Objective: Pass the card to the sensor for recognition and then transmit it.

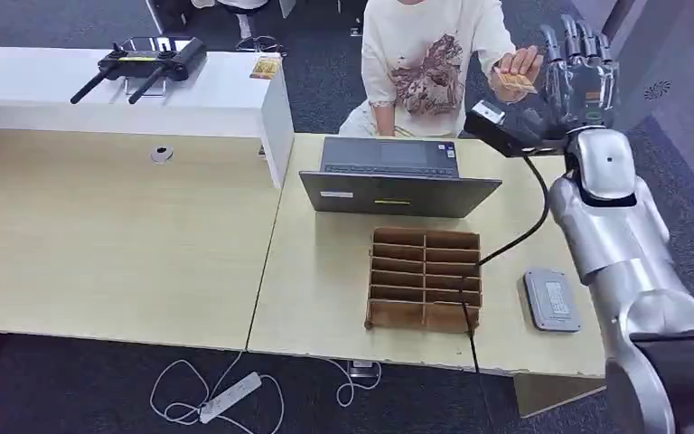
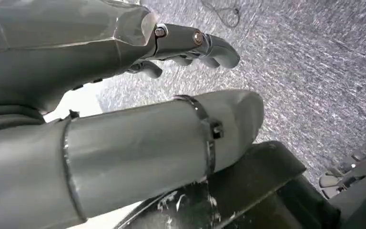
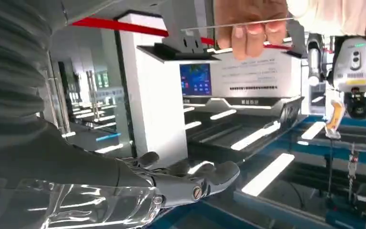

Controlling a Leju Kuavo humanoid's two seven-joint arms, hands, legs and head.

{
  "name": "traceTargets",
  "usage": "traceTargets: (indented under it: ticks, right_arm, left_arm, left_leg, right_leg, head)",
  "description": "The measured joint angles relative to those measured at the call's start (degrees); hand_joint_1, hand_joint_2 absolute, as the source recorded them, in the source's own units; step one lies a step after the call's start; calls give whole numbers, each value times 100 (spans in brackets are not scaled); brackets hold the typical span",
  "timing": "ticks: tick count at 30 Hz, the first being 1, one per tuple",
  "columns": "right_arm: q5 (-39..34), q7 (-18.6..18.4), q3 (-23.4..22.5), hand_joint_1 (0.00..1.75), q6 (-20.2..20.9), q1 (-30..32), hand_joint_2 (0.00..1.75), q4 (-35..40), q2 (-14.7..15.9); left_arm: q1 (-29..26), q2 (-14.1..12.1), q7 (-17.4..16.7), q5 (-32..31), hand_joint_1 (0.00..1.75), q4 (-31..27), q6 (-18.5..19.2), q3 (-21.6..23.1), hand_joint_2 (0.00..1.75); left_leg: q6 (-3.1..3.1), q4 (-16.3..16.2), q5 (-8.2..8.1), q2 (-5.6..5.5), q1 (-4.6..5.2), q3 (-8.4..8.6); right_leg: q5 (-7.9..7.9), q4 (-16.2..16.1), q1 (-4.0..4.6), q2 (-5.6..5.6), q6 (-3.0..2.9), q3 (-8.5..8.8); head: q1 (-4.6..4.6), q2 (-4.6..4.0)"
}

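Fingers (image 1: 567, 41) of my right hand (image 1: 583, 72) stand upright and spread, holding nothing, raised beside the person's hand (image 1: 520, 65) that pinches the card (image 1: 512, 81). The card is with the person, close to my palm but not touching it as far as I can tell. In the right wrist view it is seen edge-on, a thin pale sliver (image 3: 238, 25) under the person's fingertips, well apart from my fingers (image 3: 209, 179). My left hand (image 2: 186, 45) hangs low over the carpet, fingers open, holding nothing.

Judging from here, the handover is the risk: the card is thin and flat, and if I close before it sits between thumb and finger, it could slip and drop onto the surface (image 1: 325, 271) or the laptop (image 1: 398, 176). Closing late could catch the person's fingers instead. The black sensor (image 1: 497, 131) on its cable is mounted at my right wrist and moves with the hand.

Writing: the white machine in the right wrist view carries a blue screen (image 3: 195, 80) and printed lines, too small to read. The grey pad (image 1: 551, 300) has a label I cannot read.
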State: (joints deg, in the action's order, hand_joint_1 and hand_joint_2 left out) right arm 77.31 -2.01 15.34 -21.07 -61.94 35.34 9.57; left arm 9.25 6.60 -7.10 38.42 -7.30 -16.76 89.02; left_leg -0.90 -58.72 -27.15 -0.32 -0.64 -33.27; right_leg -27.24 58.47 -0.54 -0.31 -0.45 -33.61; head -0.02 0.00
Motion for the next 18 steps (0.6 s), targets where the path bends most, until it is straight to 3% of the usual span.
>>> traceTargets:
  ticks: [8,12,13,14,15,18]
  right_arm:
    - [-170,17,-20,7,164,-187,175,-557,31]
    - [-240,15,-31,2,203,-255,175,-692,52]
    - [-242,17,-37,12,247,-281,175,-736,57]
    - [-245,24,-44,140,267,-300,175,-765,66]
    - [-240,24,-46,168,306,-323,175,-793,68]
    - [-264,17,-59,175,350,-397,175,-887,72]
  left_arm:
    - [-1,22,-2,-87,0,0,2,0,0]
    - [0,22,15,-89,0,0,4,0,0]
    - [-1,22,30,-87,0,0,4,0,0]
    - [-1,22,37,-85,0,0,2,0,0]
    - [-2,22,39,-74,0,0,-2,0,0]
    - [-7,22,50,-55,0,0,-17,0,0]
  left_leg:
    - [0,-2,0,0,0,1]
    - [0,-2,0,1,0,1]
    - [0,-2,0,1,0,1]
    - [0,-2,0,1,-1,0]
    - [0,-2,0,1,0,0]
    - [0,-2,0,2,0,0]
  right_leg:
    - [0,0,0,0,0,0]
    - [0,0,0,1,0,-1]
    - [0,0,0,1,0,-1]
    - [0,0,0,1,0,-1]
    - [0,0,0,1,0,-1]
    - [0,0,0,1,0,-1]
  head:
    - [0,0]
    - [0,0]
    - [0,0]
    - [0,0]
    - [0,0]
    - [2,0]
